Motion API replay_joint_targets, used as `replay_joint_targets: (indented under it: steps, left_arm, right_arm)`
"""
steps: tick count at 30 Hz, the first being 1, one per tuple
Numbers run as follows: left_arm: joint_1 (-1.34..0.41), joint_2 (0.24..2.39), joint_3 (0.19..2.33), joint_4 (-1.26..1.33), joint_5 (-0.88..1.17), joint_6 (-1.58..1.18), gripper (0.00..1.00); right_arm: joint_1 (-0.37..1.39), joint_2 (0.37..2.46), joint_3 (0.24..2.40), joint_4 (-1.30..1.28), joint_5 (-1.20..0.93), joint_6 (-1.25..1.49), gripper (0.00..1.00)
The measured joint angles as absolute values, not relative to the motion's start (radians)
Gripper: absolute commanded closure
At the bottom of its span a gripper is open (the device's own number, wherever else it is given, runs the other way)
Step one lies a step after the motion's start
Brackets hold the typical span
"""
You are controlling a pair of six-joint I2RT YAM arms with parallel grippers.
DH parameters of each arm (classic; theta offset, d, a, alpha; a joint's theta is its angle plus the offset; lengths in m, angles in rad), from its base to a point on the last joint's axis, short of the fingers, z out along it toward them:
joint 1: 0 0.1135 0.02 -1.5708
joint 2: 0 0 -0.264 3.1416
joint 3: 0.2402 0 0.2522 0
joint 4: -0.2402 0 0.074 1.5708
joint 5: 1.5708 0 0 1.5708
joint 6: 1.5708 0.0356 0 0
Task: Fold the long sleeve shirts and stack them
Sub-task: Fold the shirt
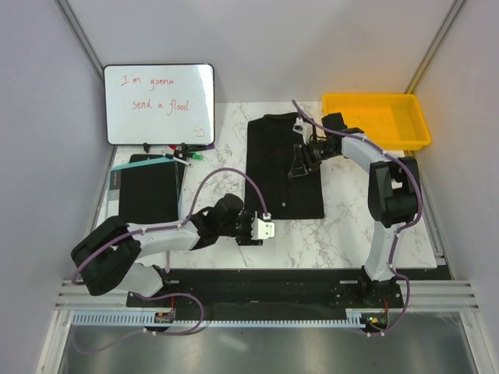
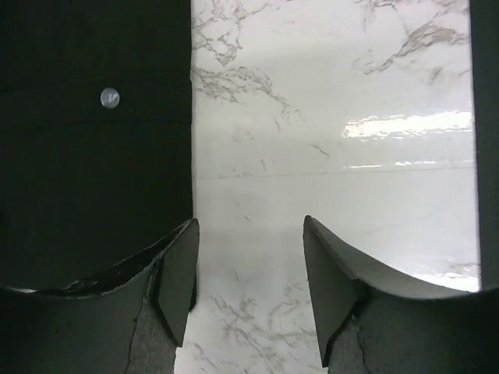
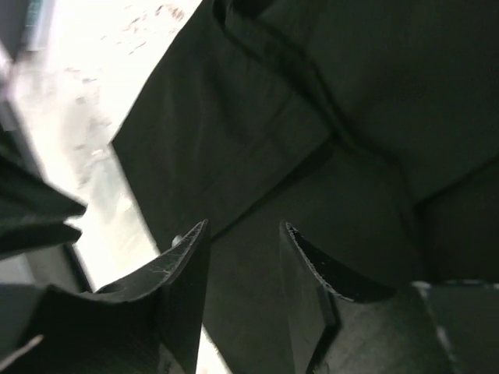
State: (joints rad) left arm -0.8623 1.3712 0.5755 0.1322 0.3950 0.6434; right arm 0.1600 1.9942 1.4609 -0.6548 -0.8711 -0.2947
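Shirt [image 1: 273, 187] under right gripper [image 1: 299, 162], just beside left gripper [image 1: 266, 228].

Bright overhead light throws glare on the white marbled tabletop [image 2: 405, 125]. In the right wrist view the black soft-cloth shirt [image 3: 327, 93] looks dim, perhaps slightly blurred.

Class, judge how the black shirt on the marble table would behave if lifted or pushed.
Probably floppy: the black shirt shows soft folds and creases, so a lifted edge would likely droop. Thin cloth, so likely light for its size. Pushed on the glossy marble table, it may bunch rather than slide whole.
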Motion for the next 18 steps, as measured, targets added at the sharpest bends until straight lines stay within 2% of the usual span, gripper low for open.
replay_joint_targets:
  steps: [8,15,18]
  left_arm:
    - [-1.003,1.537,0.534,0.424,0.236,0.876,0.47]
    - [-1.037,1.705,0.538,0.665,0.136,1.008,0.54]
    - [-1.038,1.758,0.537,0.755,0.1,1.057,0.62]
  right_arm:
    - [0.298,2.021,1.496,-0.522,-0.671,-0.346,0.56]
    - [0.314,2.111,1.496,-0.499,-0.593,-0.406,0.58]
    - [0.316,2.111,1.496,-0.489,-0.581,-0.421,0.58]
